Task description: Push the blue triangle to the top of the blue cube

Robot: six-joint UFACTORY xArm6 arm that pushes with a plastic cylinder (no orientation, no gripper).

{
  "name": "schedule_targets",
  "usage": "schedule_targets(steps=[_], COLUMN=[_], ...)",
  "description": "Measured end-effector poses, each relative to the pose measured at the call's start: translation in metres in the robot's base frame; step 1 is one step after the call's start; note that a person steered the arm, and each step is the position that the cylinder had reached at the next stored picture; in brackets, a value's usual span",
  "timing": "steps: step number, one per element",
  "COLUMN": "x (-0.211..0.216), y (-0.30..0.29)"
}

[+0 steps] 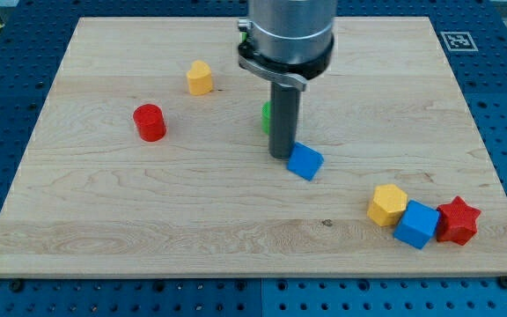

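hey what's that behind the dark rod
A green block peeks out at the view's left of the rod; its shape is covered. My tip sits beside the blue triangle.

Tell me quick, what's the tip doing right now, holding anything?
My tip: no gripper, holds nothing; it sits against the left side of the blue triangle, up-left of the blue cube.

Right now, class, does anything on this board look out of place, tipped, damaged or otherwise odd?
Nothing stands out. The blocks sit flat and whole on the board. A green block is mostly hidden behind the rod, and my tip sits at the blue triangle.
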State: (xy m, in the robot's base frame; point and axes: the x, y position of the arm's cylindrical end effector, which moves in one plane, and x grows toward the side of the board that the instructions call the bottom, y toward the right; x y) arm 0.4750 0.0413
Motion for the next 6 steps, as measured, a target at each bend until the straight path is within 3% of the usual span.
schedule_targets(steps=[6], x=[0.051], y=[0.128])
